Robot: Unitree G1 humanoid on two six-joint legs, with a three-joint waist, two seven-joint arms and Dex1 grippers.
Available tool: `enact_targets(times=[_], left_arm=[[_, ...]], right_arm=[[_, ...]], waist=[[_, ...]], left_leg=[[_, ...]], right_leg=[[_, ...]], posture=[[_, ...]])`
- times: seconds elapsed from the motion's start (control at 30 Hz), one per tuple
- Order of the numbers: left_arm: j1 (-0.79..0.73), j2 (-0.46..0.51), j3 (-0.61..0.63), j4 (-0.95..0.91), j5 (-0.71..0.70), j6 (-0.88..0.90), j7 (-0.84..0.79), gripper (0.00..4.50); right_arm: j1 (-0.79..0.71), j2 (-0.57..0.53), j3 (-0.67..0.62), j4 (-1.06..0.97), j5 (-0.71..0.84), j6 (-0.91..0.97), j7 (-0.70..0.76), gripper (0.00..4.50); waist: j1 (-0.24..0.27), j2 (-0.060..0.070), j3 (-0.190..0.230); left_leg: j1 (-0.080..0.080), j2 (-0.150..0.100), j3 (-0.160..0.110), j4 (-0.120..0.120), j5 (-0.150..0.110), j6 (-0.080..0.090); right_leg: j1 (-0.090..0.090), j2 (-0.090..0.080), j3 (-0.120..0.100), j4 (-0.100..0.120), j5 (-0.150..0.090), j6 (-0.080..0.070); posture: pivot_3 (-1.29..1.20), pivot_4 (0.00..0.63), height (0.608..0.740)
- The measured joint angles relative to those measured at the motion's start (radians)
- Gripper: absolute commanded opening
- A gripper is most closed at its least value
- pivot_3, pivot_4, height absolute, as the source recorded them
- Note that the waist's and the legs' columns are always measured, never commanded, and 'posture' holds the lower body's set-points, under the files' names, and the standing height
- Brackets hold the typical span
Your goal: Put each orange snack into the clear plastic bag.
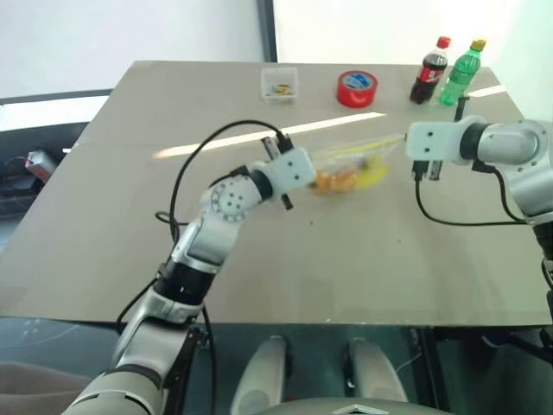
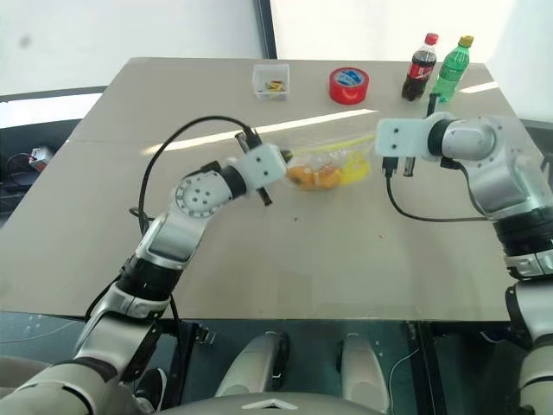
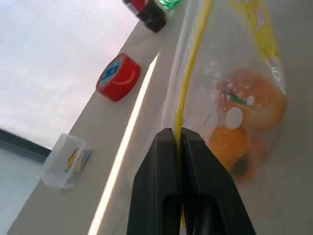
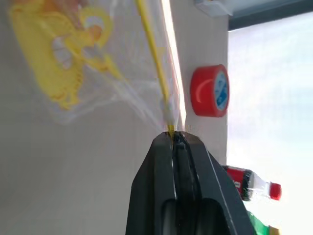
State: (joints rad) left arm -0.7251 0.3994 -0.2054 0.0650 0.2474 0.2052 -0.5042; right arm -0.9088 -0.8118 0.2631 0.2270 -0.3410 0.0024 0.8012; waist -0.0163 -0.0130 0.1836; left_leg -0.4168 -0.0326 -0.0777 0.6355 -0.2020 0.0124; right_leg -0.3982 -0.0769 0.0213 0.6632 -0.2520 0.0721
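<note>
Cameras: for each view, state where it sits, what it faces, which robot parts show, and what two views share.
Head eyes: above, facing down at the table; both arms show.
Left wrist: along the left gripper, shut on the clear plastic bag with the orange snacks.
Right wrist: along the right gripper, shut on the bag's seal.
Both wrist views share the red tape roll.

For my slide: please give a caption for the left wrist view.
Left gripper shut on bag seal, snacks inside.

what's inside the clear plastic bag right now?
Both orange snacks sit inside the clear plastic bag, bunched at one end. Yellow print on the film covers part of the interior. The left gripper and right gripper pinch its yellow seal strip.
</note>
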Motion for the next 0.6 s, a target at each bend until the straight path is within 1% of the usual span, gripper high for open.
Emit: enact_targets(times=[0.07,0.1,0.17,0.23,0.3,0.33,0.37,0.43,0.5,0.53,0.6], left_arm=[[-0.091,0.003,0.068,0.037,-0.02,-0.01,0.049,0.0],[-0.107,0.005,0.085,0.037,-0.024,-0.017,0.056,0.0],[-0.134,0.011,0.126,0.037,-0.07,-0.037,0.041,0.0],[-0.122,0.014,0.123,0.033,-0.088,-0.034,0.014,0.0],[-0.062,0.028,0.118,-0.002,-0.107,-0.021,-0.022,0.0],[0.008,0.036,0.112,-0.029,-0.119,-0.009,-0.051,0.0],[0.043,0.04,0.105,-0.041,-0.125,0.002,-0.065,0.0],[0.194,0.068,0.061,-0.114,-0.14,0.033,-0.128,0.0],[0.31,0.08,0.022,-0.174,-0.162,0.06,-0.177,0.0],[0.332,0.082,0.008,-0.189,-0.169,0.069,-0.19,0.0],[0.379,0.096,0.009,-0.279,-0.196,0.099,-0.213,0.0]], right_arm=[[-0.04,0.01,-0.027,0.012,0.0,-0.031,-0.056,0.05],[-0.047,0.01,-0.037,0.012,0.001,-0.034,-0.064,0.05],[-0.048,0.01,-0.079,-0.002,0.041,-0.006,-0.043,0.05],[-0.02,0.009,-0.09,-0.038,0.075,0.035,-0.009,0.05],[0.05,0.009,-0.102,-0.114,0.119,0.095,0.037,0.05],[0.107,0.008,-0.104,-0.158,0.145,0.14,0.068,0.05],[0.131,0.007,-0.105,-0.177,0.155,0.166,0.083,0.05],[0.216,-0.009,-0.105,-0.249,0.184,0.236,0.119,0.05],[0.261,-0.023,-0.106,-0.292,0.194,0.285,0.133,0.05],[0.269,-0.031,-0.106,-0.301,0.196,0.298,0.135,0.05],[0.29,-0.047,-0.121,-0.343,0.207,0.327,0.144,0.05]], waist=[[0.0,0.0,0.0],[0.001,0.0,0.0],[0.002,0.0,0.0],[0.003,0.0,0.0],[0.002,0.0,0.0],[0.002,0.0,0.0],[0.001,0.0,0.0],[-0.001,0.0,0.0],[-0.001,0.001,0.0],[0.0,0.001,0.0],[0.003,0.001,0.0]], left_leg=[[-0.001,0.0,0.0,0.0,0.0,-0.001],[-0.001,0.0,0.0,0.0,0.001,-0.002],[-0.001,-0.001,0.001,-0.001,0.002,-0.004],[-0.003,-0.001,0.001,-0.001,0.002,-0.004],[-0.003,-0.001,0.001,-0.002,0.002,-0.004],[-0.003,-0.001,0.001,-0.002,0.002,-0.004],[-0.003,-0.001,0.001,-0.003,0.002,-0.004],[-0.003,0.001,0.0,-0.003,0.0,0.0],[-0.004,0.001,0.0,-0.002,0.0,0.001],[-0.004,0.002,0.0,-0.001,0.0,0.001],[-0.003,0.002,-0.001,0.0,0.0,0.001]], right_leg=[[-0.001,0.0,0.0,0.0,0.0,0.0],[0.0,0.0,0.0,-0.001,0.0,0.0],[0.0,-0.001,0.0,-0.003,0.0,0.0],[0.0,-0.002,0.0,-0.005,0.0,0.0],[0.0,-0.002,0.0,-0.005,0.0,0.0],[-0.001,-0.002,0.001,-0.004,0.0,0.0],[-0.002,-0.002,0.001,-0.004,0.0,0.0],[-0.003,-0.002,0.003,-0.003,0.0,0.0],[-0.005,-0.002,0.004,-0.001,0.0,0.0],[-0.005,-0.002,0.004,0.0,0.0,0.0],[-0.004,-0.001,0.003,0.0,0.0,0.0]], posture=[[0.0,0.15,0.74],[0.0,0.15,0.74],[0.0,0.15,0.74],[0.0,0.15,0.74],[0.0,0.15,0.74],[0.0,0.15,0.74],[0.0,0.15,0.74],[0.0,0.15,0.74],[0.0,0.15,0.74],[0.0,0.15,0.74],[0.0,0.15,0.74]])
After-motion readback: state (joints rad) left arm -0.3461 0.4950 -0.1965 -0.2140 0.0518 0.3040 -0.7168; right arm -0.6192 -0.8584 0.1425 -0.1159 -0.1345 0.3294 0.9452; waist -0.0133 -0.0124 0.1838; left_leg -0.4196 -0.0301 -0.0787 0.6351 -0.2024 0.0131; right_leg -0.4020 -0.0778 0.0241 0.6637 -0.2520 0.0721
